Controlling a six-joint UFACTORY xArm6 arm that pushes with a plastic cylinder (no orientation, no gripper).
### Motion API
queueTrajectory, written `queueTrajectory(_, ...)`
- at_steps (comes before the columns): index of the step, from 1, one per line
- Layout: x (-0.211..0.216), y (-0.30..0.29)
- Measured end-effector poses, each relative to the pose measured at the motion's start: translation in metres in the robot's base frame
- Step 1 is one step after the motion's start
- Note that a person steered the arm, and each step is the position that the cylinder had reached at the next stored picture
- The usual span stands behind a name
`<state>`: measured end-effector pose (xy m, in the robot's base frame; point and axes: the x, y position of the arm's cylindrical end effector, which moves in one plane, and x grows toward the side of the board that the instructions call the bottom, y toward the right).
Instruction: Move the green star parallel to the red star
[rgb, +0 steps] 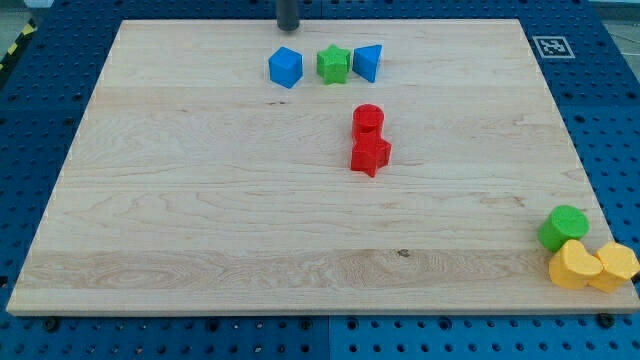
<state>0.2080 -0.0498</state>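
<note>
The green star (333, 64) lies near the view's top, between a blue cube-like block (286, 67) on its left and a blue triangular block (368, 62) on its right. The red star (370, 154) lies near the board's middle, touching a red cylinder (368, 120) just above it. My tip (288, 27) is at the view's top edge, just above the blue cube-like block and up-left of the green star, touching neither.
The wooden board (200, 200) lies on a blue pegboard. A green cylinder (563, 227) and two yellow blocks (573, 264) (615, 266) sit at the board's bottom right corner. A marker tag (551, 46) is at the top right.
</note>
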Motion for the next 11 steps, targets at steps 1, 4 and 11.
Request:
queueTrajectory(1,0.026,0.0)
queueTrajectory(4,0.053,0.038)
queueTrajectory(11,0.138,0.182)
